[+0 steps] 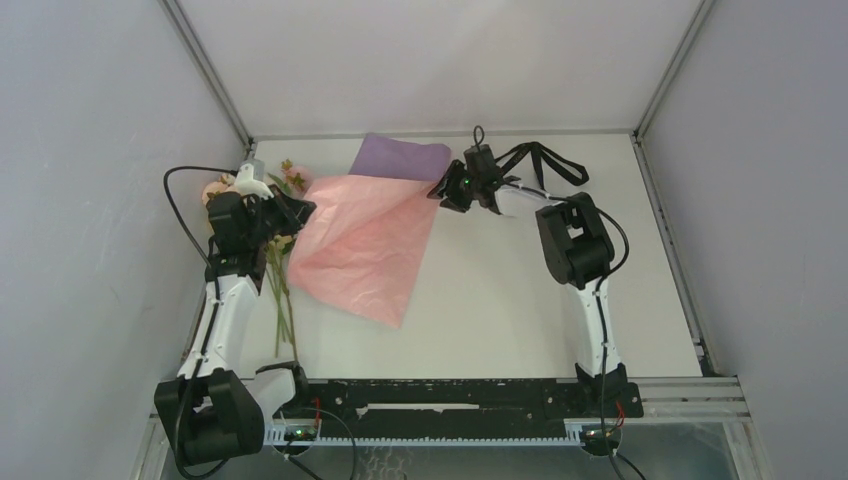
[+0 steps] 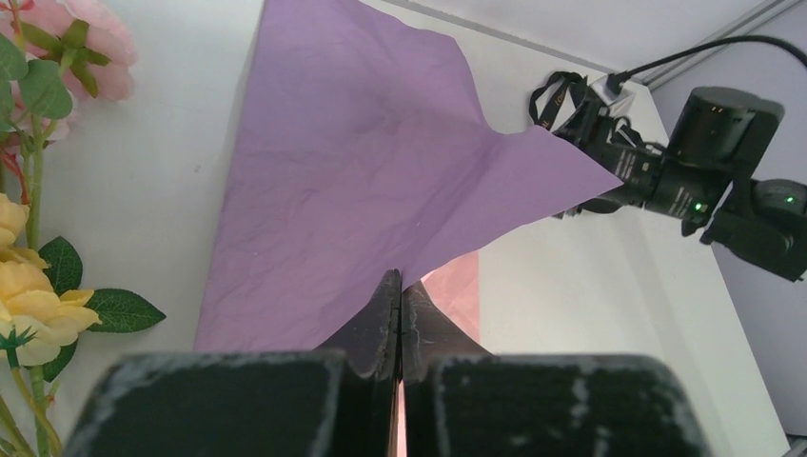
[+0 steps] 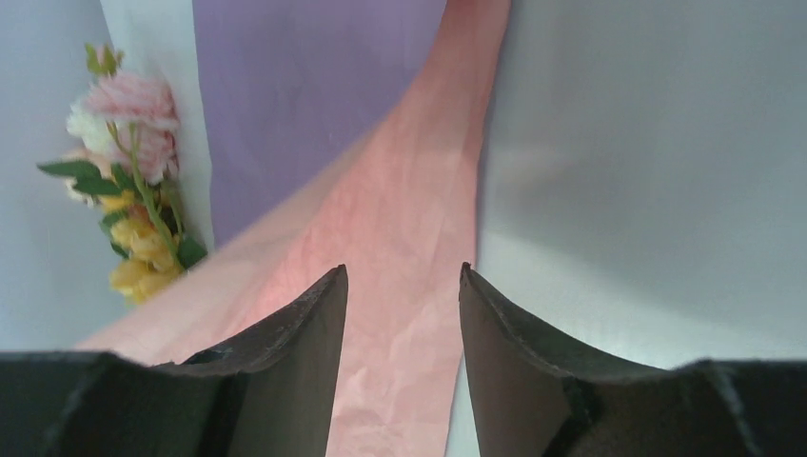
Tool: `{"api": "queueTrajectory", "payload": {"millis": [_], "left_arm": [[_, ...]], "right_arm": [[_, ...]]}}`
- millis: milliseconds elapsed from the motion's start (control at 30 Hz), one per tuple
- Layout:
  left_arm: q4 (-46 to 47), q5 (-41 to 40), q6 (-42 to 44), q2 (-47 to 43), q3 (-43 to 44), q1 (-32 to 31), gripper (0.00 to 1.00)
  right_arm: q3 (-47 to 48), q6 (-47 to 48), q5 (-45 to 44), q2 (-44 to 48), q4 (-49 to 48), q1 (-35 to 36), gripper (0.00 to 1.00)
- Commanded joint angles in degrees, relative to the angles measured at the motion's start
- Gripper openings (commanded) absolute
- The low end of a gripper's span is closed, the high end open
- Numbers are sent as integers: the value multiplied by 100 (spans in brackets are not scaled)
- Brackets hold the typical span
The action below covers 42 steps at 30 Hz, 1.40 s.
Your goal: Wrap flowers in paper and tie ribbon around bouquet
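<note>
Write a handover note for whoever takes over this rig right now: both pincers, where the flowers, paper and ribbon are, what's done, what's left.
Left pincer: shut on an edge of the paper, holding it lifted.
Right pincer: open, at the paper's far right corner, nothing clamped.
Flowers: lying on the table at the left, beside the paper, below the left arm.
Ribbon: loose at the far right, behind the right pincer.
Done: nothing wrapped or tied yet.
Left: get the flowers onto the paper, wrap, tie the ribbon.
</note>
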<state>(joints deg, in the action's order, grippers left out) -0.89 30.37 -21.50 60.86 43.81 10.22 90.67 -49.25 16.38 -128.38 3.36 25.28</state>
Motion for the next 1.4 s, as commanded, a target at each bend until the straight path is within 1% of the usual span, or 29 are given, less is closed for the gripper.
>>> {"api": "queueTrajectory", "payload": {"millis": [0,133,267,433,600,767,933,1000,1100,1200,1367], "left_arm": [[282,188,-15,5,20,58,0],[282,215,-21,75,37,57,0],[276,226,-16,127,52,52,0],[273,218,-14,101,57,53,0],[256,207,-42,100,74,77,0],[256,200,-29,100,83,82,0],[271,207,-49,120,114,82,0],[273,148,-94,130,126,98,0],[313,36,-220,122,181,214,0],[395,-19,-266,128,217,295,0],[440,50,-297,150,84,294,0]], "right_arm": [[442,218,-501,31,266,-407,55],[739,238,-344,-205,363,-471,54],[1138,206,-2,-564,485,-350,54],[1605,56,188,-991,613,-110,54],[1564,-187,166,-1023,304,28,52],[1565,-328,234,-1055,113,12,48],[1564,-598,552,-1182,-212,2,38],[1483,-684,617,-1159,-272,11,38],[1097,-768,702,-988,-765,13,39],[797,-783,725,-843,-975,44,39],[948,-896,1144,-1088,-1128,66,37]]}}
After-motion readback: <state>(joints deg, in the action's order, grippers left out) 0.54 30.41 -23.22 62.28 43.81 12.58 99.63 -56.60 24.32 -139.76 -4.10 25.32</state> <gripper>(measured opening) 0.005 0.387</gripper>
